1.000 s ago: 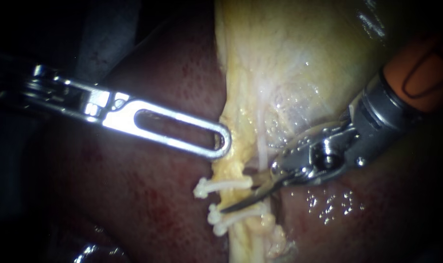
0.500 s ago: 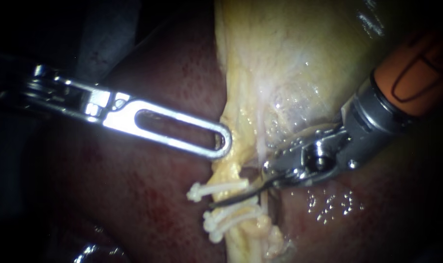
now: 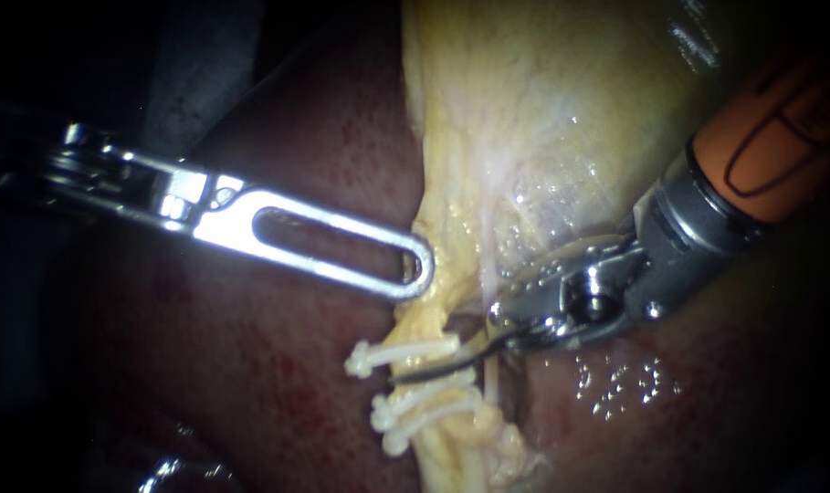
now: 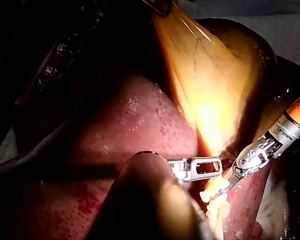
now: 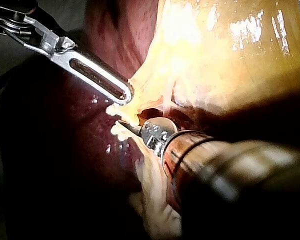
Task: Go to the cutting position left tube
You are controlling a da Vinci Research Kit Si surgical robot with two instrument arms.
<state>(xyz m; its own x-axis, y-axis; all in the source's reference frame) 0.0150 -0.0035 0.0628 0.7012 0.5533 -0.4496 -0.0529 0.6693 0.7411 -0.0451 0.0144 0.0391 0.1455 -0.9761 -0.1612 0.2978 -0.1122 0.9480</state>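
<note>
Obliquely down-left, right instrument (image 3: 433,367), end effector spread between clips (image 3: 401,352); left instrument's (image 3: 417,267) tight on gallbladder (image 3: 542,110) edge.

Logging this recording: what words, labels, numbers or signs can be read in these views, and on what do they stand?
No readable text in any view.
Right instrument, orange band of its shaft: a dark outlined mark, partly cut off at the view's edge, not readable as a word or number.
Left instrument, clips, liver, gallbladder: no lettering shows.
</note>
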